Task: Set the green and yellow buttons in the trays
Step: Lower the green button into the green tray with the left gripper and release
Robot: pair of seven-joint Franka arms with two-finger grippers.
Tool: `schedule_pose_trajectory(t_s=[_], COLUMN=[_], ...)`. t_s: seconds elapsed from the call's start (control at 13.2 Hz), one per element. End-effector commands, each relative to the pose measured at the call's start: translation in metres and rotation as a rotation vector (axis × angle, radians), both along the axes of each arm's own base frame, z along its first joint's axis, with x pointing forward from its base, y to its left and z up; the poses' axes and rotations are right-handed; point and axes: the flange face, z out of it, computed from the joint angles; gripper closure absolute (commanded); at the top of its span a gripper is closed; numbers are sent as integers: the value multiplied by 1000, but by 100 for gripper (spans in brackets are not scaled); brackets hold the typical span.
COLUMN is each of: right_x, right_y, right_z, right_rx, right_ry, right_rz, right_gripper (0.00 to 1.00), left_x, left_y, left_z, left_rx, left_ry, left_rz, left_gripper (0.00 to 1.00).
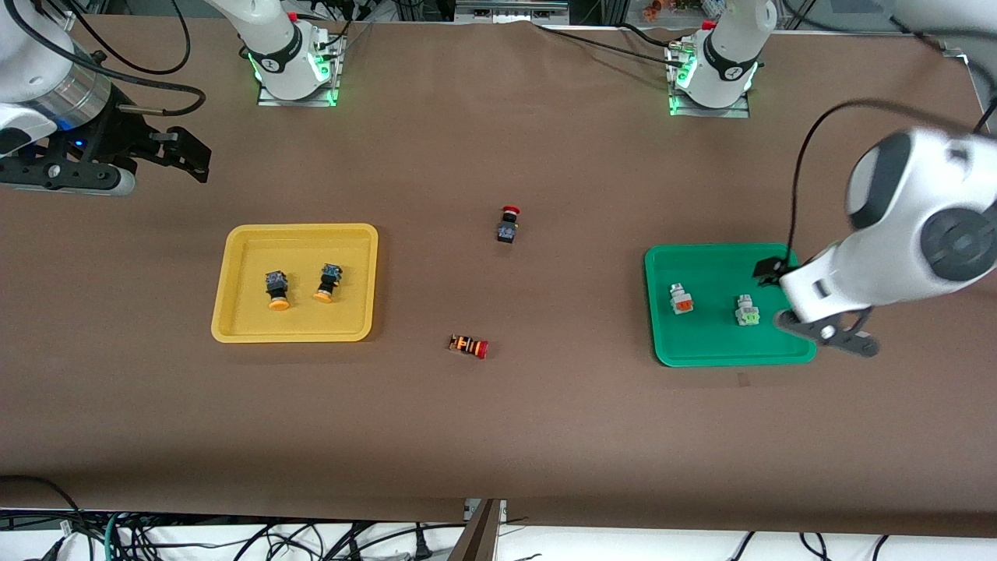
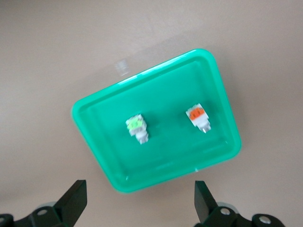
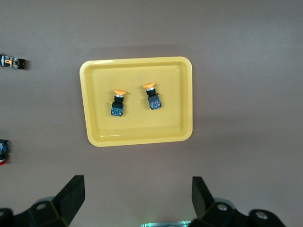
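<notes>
The yellow tray (image 1: pixel 234 282) holds two black-bodied buttons with yellow-orange caps (image 1: pixel 276 290) (image 1: pixel 328 282); the tray (image 3: pixel 90 99) and both buttons (image 3: pixel 117 105) (image 3: pixel 152 97) also show in the right wrist view. The green tray (image 1: pixel 728 343) holds a white-grey button with an orange face (image 1: pixel 681 298) and one with a green face (image 1: pixel 747 311); the left wrist view shows the tray (image 2: pixel 161 156), the green-faced one (image 2: pixel 136 126) and the orange-faced one (image 2: pixel 199 117). My left gripper (image 1: pixel 779 294) (image 2: pixel 139 203) is open and empty, up over the green tray's rim. My right gripper (image 1: pixel 195 160) (image 3: pixel 137 198) is open and empty, up over bare table.
A black-bodied button with a red mushroom cap (image 1: pixel 509 224) stands mid-table. An orange-striped button with a red cap (image 1: pixel 469 346) lies nearer to the front camera. Both lie on the table between the trays. Cables run by the arm bases.
</notes>
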Motion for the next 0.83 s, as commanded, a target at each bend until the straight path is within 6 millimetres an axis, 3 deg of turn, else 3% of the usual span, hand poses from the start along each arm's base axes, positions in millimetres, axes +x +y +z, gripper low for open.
schedule_pose_trajectory(t_s=[0.0,0.15,0.3,0.38,0.75], right_x=[2,2,3,3,3], right_y=[-12,-13,-14,-13,-10], right_z=[-2,-2,-1,-2,-2], right_rx=[53,54,55,55,54], right_ry=[28,27,22,22,24], right_rz=[-11,-9,-11,-9,-7], right_gripper=[0,0,0,0,0], left_x=[-23,-58,-94,-102,-86], left_y=[2,17,37,40,32], left_z=[73,110,100,92,92], left_rx=[-15,1,-96,-101,-93], left_ry=[-55,-162,-211,-202,-164], left_rz=[67,177,278,287,281], left_gripper=[0,0,0,0,0])
